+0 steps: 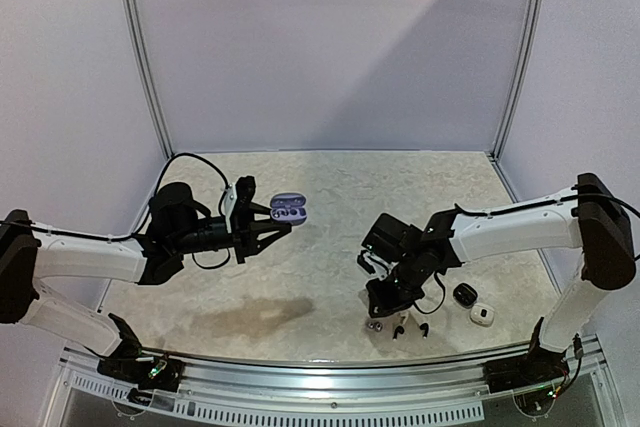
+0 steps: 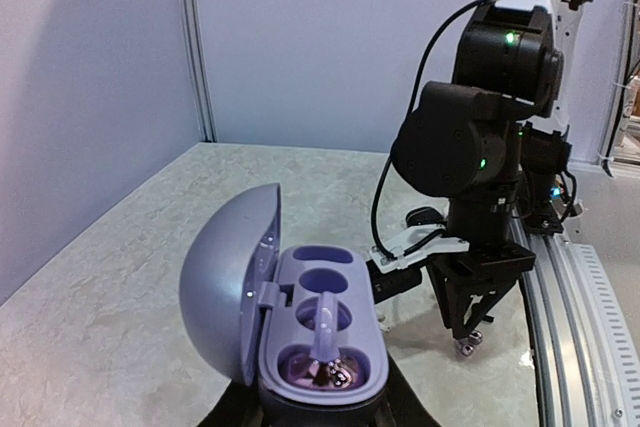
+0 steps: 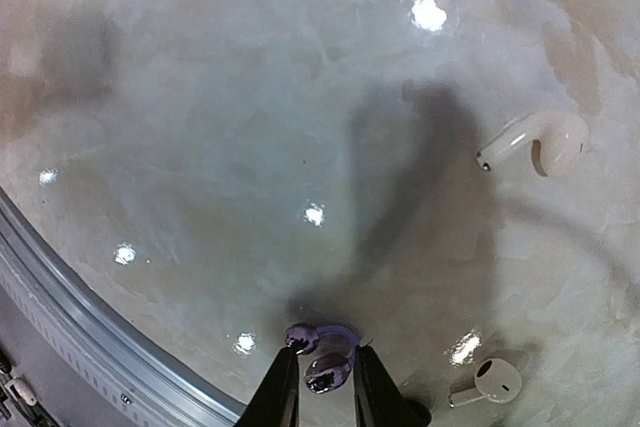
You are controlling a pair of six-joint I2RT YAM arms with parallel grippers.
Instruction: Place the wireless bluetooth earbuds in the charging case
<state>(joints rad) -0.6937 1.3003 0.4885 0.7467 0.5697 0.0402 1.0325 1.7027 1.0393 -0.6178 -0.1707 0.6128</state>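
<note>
Purple earbud (image 3: 327, 371) lay on the tabletop (image 3: 250, 147), between the fingers of my right pincer (image 3: 325, 350).
I could not tell whether those fingers had bitten or only straddled it. It looked light, glossy and slippery, so I judged its fat bulb the place to pinch; its curved stem ran crosswise between the fingertips. My left pincer (image 1: 278, 224) was clamped on the open charging case (image 2: 320, 347), held aloft with its cavities facing up and one bud (image 2: 325, 319) already seated.

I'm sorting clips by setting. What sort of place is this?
Probably a robotics test booth: a left arm and right arm bolted to a marble-patterned table, plain panel walls on metal posts, and a slotted aluminium rail along the near edge.
</note>
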